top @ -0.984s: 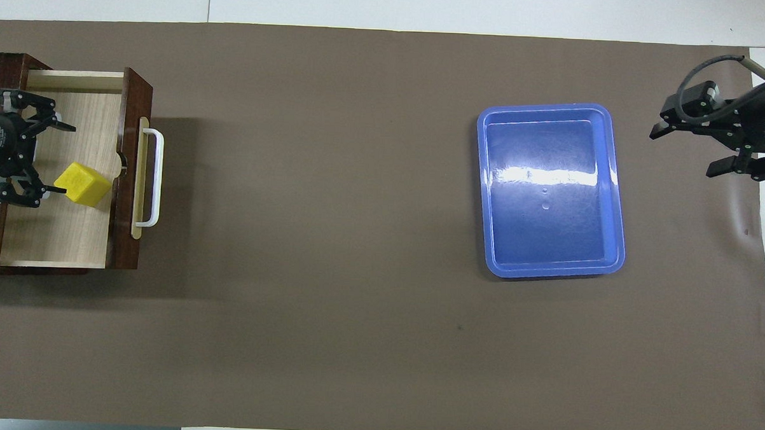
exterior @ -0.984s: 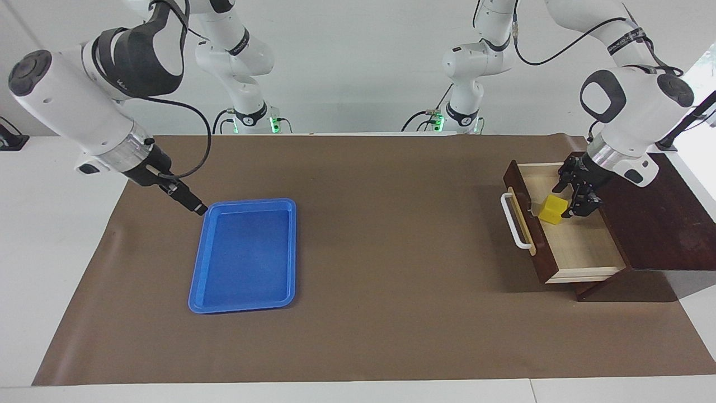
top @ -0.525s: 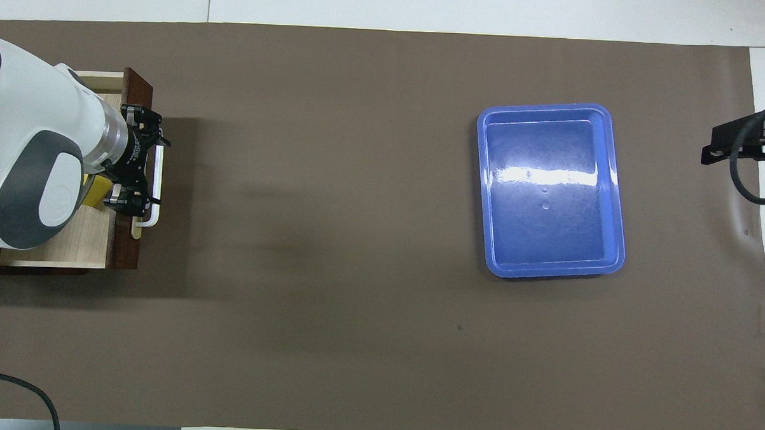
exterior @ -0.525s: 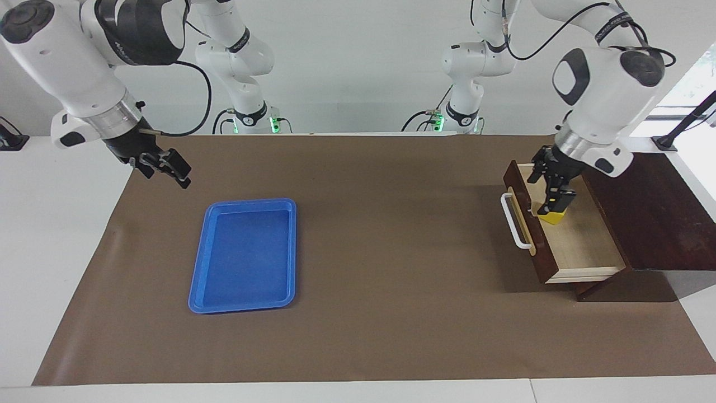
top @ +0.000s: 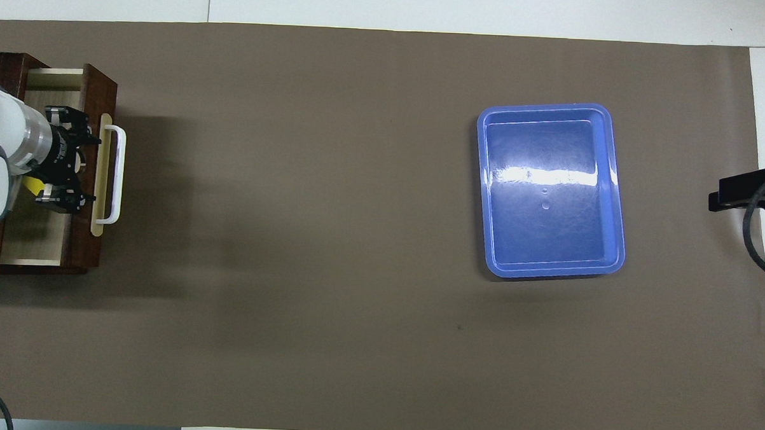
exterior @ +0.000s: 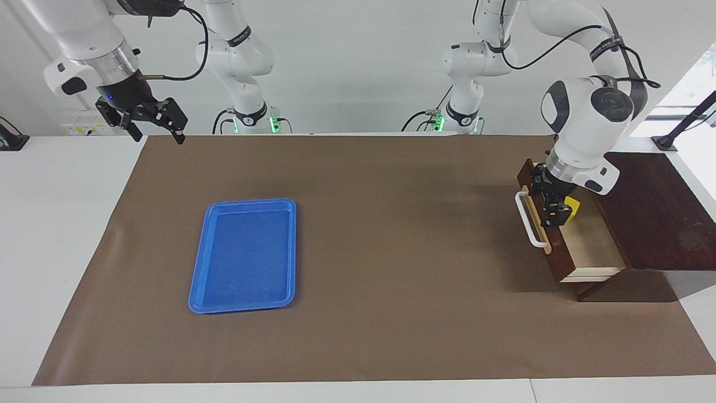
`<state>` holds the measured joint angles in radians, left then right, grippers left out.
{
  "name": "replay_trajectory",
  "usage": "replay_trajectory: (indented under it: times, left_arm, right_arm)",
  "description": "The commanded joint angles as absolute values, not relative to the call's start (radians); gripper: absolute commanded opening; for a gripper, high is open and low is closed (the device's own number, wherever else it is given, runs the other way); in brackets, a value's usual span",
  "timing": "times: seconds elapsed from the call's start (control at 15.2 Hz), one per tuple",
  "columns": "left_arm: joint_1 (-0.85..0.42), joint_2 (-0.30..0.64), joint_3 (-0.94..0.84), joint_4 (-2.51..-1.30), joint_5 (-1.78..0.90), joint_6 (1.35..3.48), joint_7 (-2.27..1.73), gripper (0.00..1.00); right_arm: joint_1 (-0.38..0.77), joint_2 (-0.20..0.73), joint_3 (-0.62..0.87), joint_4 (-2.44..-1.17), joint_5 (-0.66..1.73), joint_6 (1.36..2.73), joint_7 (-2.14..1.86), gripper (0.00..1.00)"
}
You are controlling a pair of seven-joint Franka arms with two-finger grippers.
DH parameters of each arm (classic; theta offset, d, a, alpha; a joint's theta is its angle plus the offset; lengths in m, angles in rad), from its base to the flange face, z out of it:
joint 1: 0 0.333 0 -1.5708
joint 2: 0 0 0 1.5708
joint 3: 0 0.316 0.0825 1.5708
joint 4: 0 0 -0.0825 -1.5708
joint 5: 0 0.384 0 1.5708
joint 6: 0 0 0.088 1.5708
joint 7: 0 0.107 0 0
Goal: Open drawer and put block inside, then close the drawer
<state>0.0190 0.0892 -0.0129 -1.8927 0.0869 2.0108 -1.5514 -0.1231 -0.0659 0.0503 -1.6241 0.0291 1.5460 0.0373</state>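
Bearings are read from the worktop centre, with 12 o'clock pointing away from the robots.

1. Left tool. It is at 9 o'clock, low over the drawer. Its fingers are spread and pinch nothing. They sit just outside the drawer front, on the handle's side. Judged from this pose, the tool is set to carry the front toward the box, so the closing step is in hand.

2. Block. It lies inside the drawer, free of the tool, at about 8 o'clock of it and close to the drawer front. It is a small yellow cube with plain faces. The arm's wrist hides most of it from above. The placing step looks complete.

3. Drawer. It is partly open and pulls out toward 3 o'clock. Part of the pale wood floor is exposed, so closing is not yet finished. The front is dark, with a tan strip carrying a white bar handle. The box is dark brown wood with a flat top.

4. Mat. This smooth brown sheet covers the white worktop and carries the box and tray.

5. Tray. It lies between 2 and 3 o'clock, well apart from the drawer. It is shallow glossy blue plastic with rounded corners and holds nothing.

6. Right tool. It waits raised over the worktop edge at 3 o'clock. Its fingers are spread and hold nothing, and it is clear of the left arm's work.
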Motion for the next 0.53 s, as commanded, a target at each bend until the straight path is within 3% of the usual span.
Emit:
replay_trajectory:
  times: [0.0, 0.2, 0.46]
  left_arm:
    - [0.092, 0.066, -0.015, -1.924, 0.110, 2.056, -1.476, 1.00]
    - [0.141, 0.067, -0.017, -1.919, 0.110, 2.056, -1.378, 1.00]
    - [0.126, 0.069, -0.021, -1.876, 0.103, 2.036, -1.241, 1.00]
  right_arm:
    - [-0.170, -0.055, 0.072, -1.658, 0.012, 1.603, -0.002, 1.00]
    - [-0.169, -0.017, 0.074, -1.631, 0.012, 1.602, -0.002, 1.00]
    - [-0.169, -0.023, 0.077, -1.626, 0.011, 1.499, -0.002, 1.00]
